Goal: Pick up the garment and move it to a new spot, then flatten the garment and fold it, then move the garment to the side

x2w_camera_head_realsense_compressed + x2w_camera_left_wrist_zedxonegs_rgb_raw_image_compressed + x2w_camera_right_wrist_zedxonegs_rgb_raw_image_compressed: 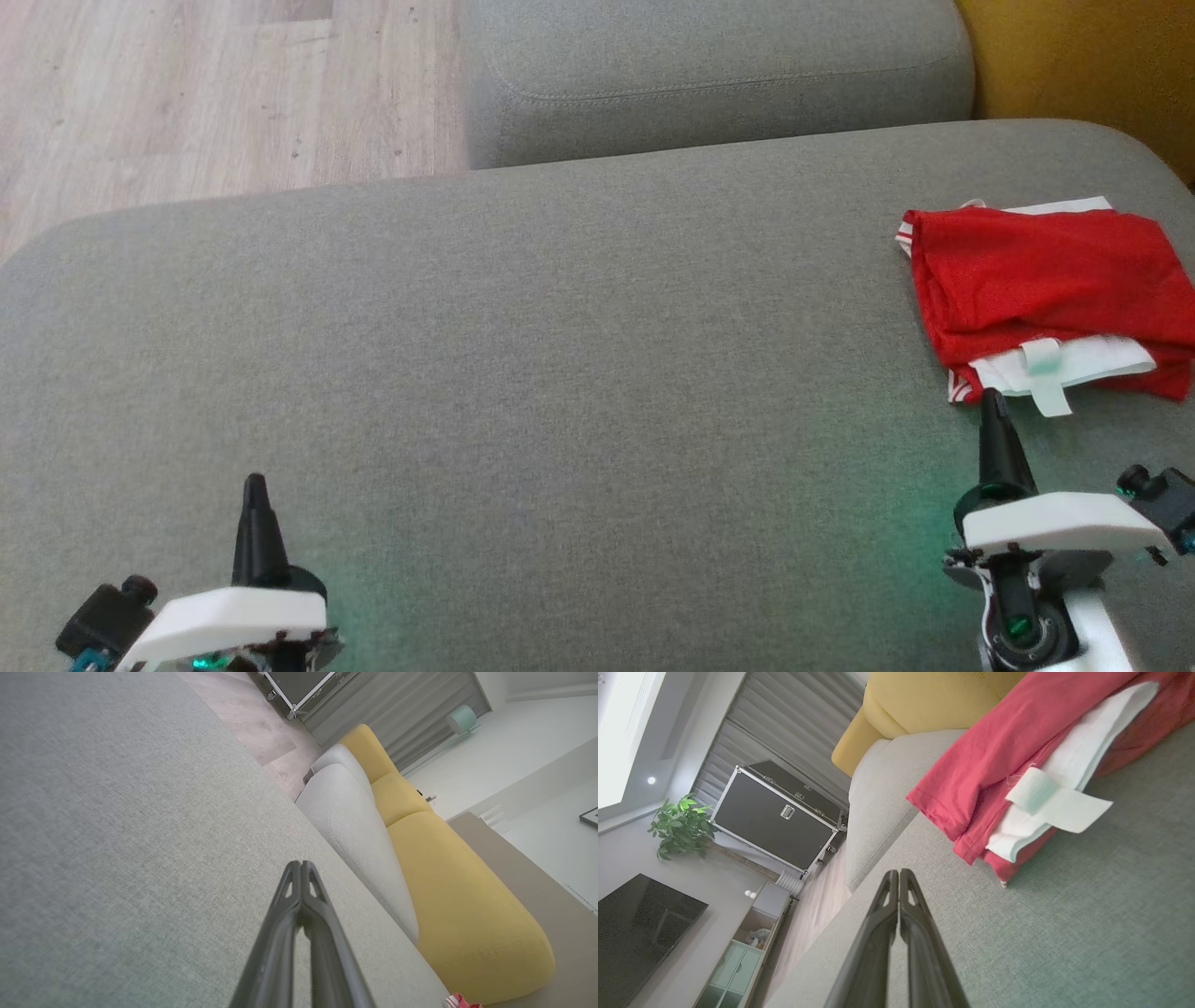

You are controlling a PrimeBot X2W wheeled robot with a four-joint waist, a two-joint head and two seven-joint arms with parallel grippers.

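Note:
A folded red garment (1046, 271) with white trim and a white tag lies on the grey sofa seat at the far right; the right wrist view shows its red folds (994, 760) close ahead. My right gripper (992, 399) is shut and empty, its tip just short of the garment's near edge, fingers together (899, 873). Low on the left, over bare cushion, my left gripper (254, 483) is also shut with nothing in it, its fingers pressed together (300, 864). A sliver of the red garment (460, 1001) peeks in at that view's bottom edge.
The wide grey seat cushion (523, 355) stretches between both grippers. A grey back cushion (709, 75) sits behind it, a yellow cushion (1092, 65) at the far right, and wood floor (187, 93) beyond the left edge. A black case (780, 812) stands in the room.

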